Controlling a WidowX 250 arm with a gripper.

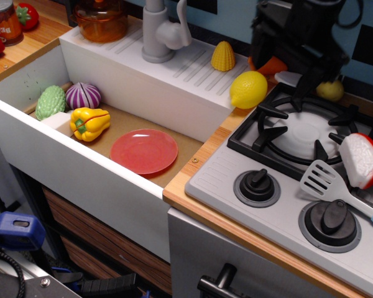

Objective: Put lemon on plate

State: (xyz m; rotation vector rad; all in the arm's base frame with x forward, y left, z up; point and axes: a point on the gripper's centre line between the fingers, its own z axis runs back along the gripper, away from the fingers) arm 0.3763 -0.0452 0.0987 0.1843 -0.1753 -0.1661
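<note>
The lemon (pixel 248 89) is smooth, bright yellow and oval. It lies on the counter corner between the sink's white ledge and the stove. The red-pink plate (pixel 144 151) lies flat and empty on the sink floor, lower left of the lemon. My black gripper (pixel 285 67) hangs above and to the right of the lemon, over the stove's back left corner. Its fingers stand apart with nothing held, and it does not touch the lemon. An orange toy piece (pixel 273 65) shows behind it.
A ridged yellow corn (pixel 223 56) and a grey faucet (pixel 161 31) stand on the ledge. A yellow pepper (pixel 89 123), a purple onion (pixel 82 95) and a green vegetable (pixel 50 102) lie in the sink's left end. A spatula (pixel 336 189) lies on the stove.
</note>
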